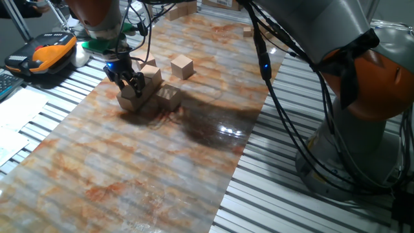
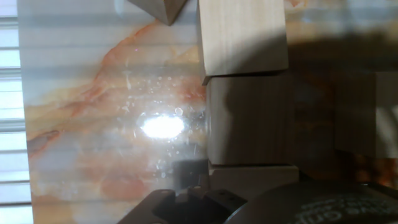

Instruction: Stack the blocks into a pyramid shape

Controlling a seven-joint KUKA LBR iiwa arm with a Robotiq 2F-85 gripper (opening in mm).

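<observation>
At least four tan blocks sit close together on the marbled mat, among them one [image 1: 152, 72] at the back, one [image 1: 170, 97] to the right and one [image 1: 131, 101] at the front left. A further block [image 1: 182, 66] stands apart behind them. My gripper [image 1: 130, 83] hangs right over the front-left block, its dark fingers reaching down to the block's top; whether they clamp it does not show. In the hand view, three blocks [image 2: 242, 37], [image 2: 249, 121], [image 2: 255, 177] form a column, and the corner of another block [image 2: 155, 9] shows at the top edge. Only dark finger parts show at the bottom.
The marbled mat [image 1: 149, 175] lies on a slatted metal table. An orange and black device [image 1: 45, 53] lies at the far left. The arm's grey and orange base [image 1: 362, 97] and black cables [image 1: 291, 110] fill the right side. Small wooden pieces [image 1: 248, 31] lie far back.
</observation>
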